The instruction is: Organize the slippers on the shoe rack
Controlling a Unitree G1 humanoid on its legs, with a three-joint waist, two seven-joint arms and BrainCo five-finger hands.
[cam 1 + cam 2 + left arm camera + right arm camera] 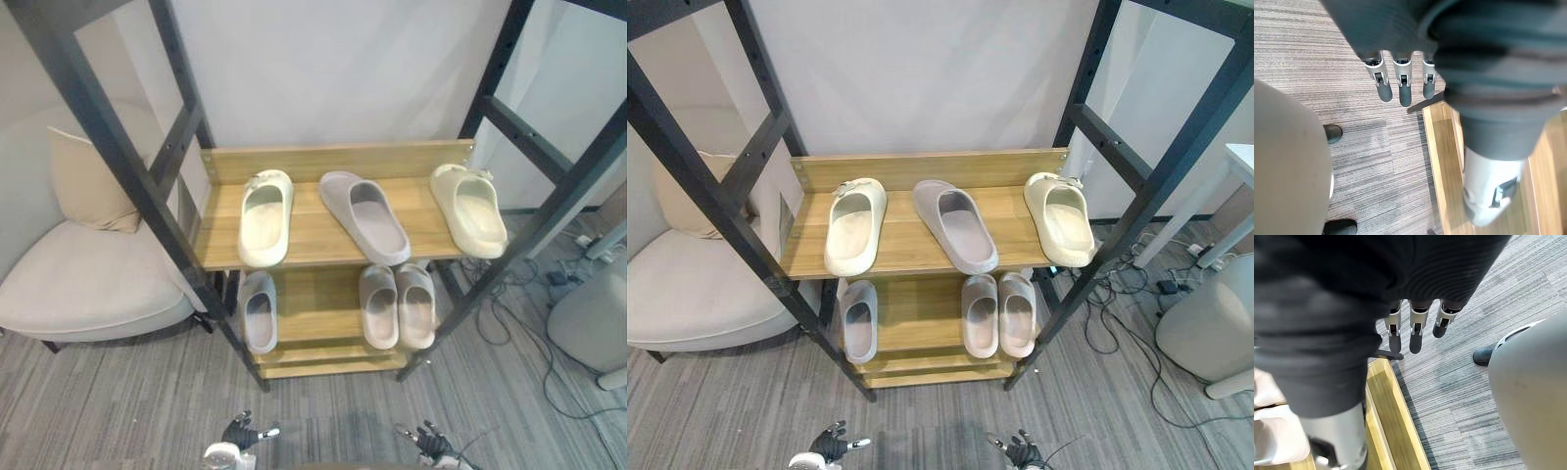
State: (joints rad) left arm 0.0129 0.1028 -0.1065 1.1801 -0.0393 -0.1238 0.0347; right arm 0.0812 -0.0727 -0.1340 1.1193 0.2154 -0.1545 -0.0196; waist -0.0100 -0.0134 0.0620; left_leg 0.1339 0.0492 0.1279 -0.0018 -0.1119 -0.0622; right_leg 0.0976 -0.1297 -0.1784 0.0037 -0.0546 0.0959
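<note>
Left wrist view: the left hand (1402, 83) hangs above the grey carpet (1352, 68). Its fingers are straight and slightly spread, and they hold and touch nothing.
Right wrist view: the right hand (1415, 333) hangs above the same carpet. Its fingers are straight and close together, and they are empty.
Hand position: both hands sit low at the near edge of the eye views, well apart from the shoe rack (127, 166).
Lower shelf (313, 304): one grey slipper (259, 311) lies on the left side. A pale pink-grey pair (382, 313) lies on the right side, side by side and touching, toes toward the wall.
Upper shelf (313, 230): a cream slipper (265, 217) lies at the left. A mauve slipper (365, 215) lies in the centre, angled with its toe toward the left. A second cream slipper (470, 209) lies at the right end. All three are apart from each other.
Surroundings: a pale armchair (88, 284) with a cushion (83, 181) stands just left of the rack.
</note>
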